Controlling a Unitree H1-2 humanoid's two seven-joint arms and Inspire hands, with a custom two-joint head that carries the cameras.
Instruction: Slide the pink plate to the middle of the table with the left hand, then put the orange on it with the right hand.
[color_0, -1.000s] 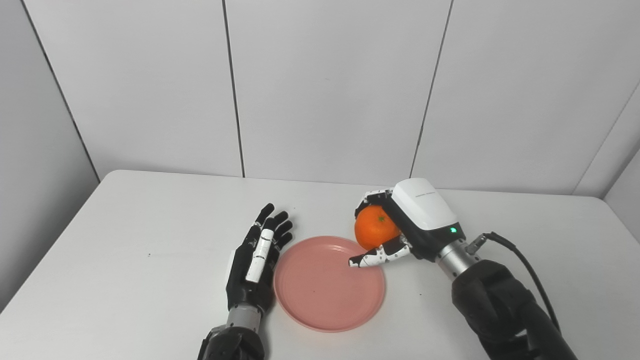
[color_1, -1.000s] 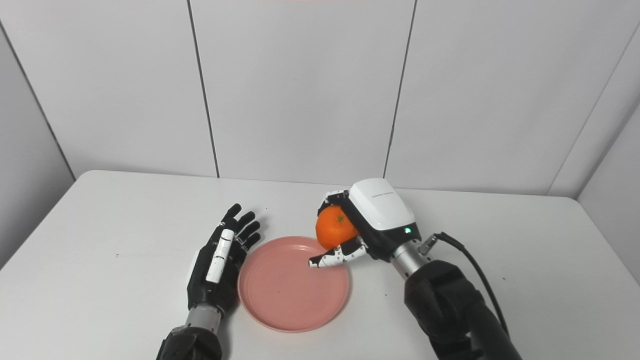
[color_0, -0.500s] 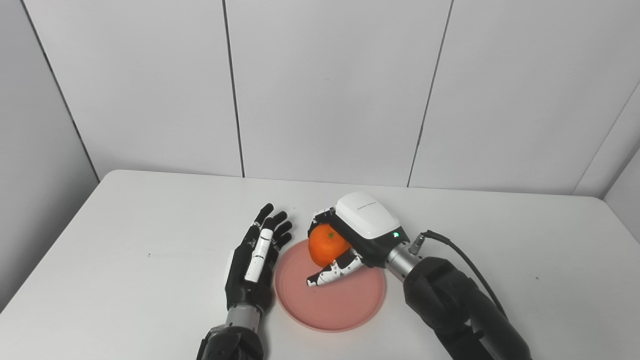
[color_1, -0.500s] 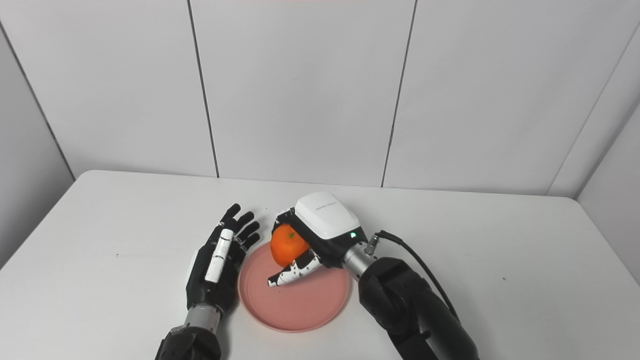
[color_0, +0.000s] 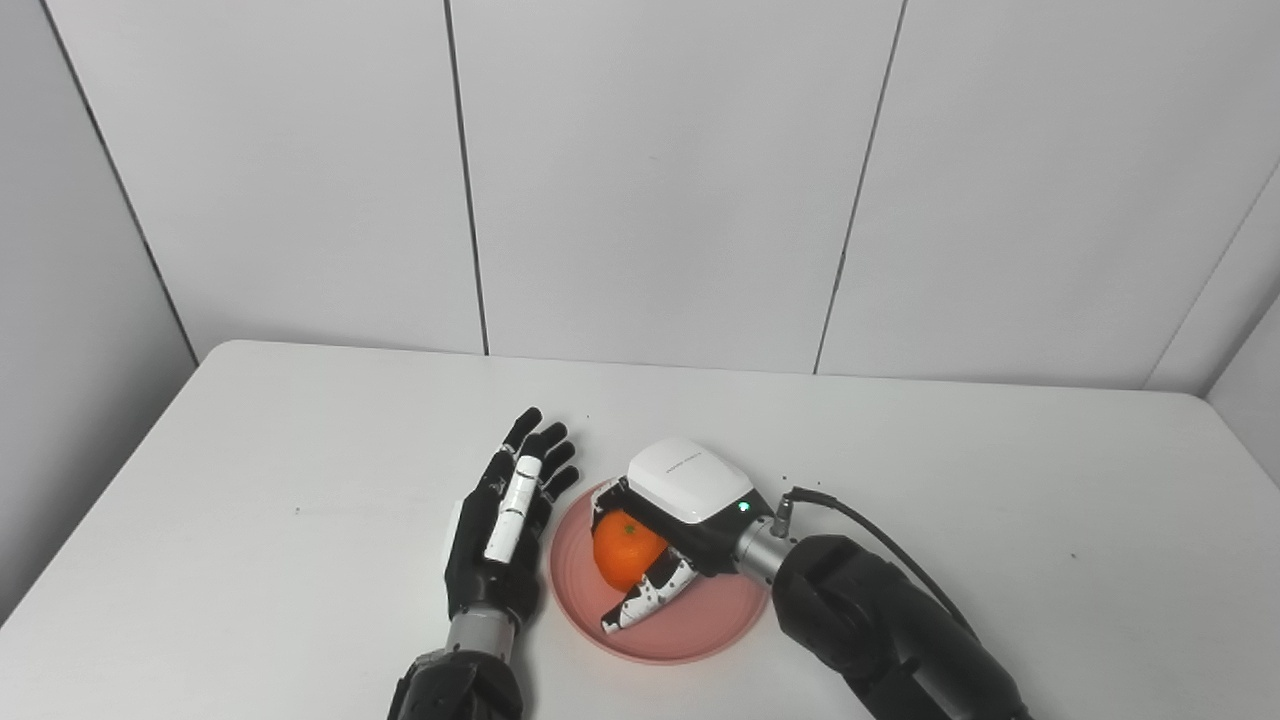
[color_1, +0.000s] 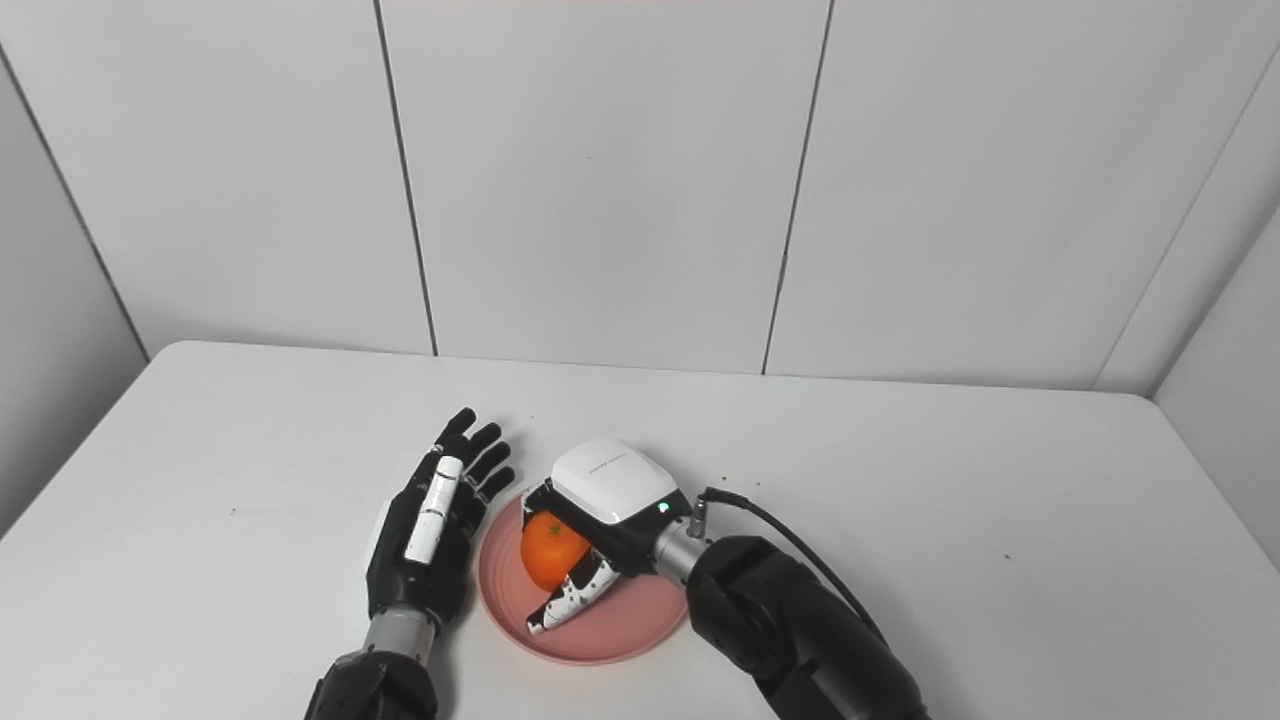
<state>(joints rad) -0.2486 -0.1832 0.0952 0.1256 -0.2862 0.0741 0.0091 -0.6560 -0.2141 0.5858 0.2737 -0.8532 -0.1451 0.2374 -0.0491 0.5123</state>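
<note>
Orange peel, waxy and smooth, shows between the right hand's (color_0: 672, 540) fingers (color_0: 645, 600), which curl around the orange (color_0: 622, 548) from the sides, over the plate (color_0: 700, 630). Whether it touches the plate: cannot tell. Judged light, firm, round, so likely to roll once released; a side grip across the widest part suits it. Left hand (color_0: 503, 530) lies flat, fingers spread, holding nothing, just beside the plate's left rim. Plate sits mid-table (color_0: 1000, 520).
</note>
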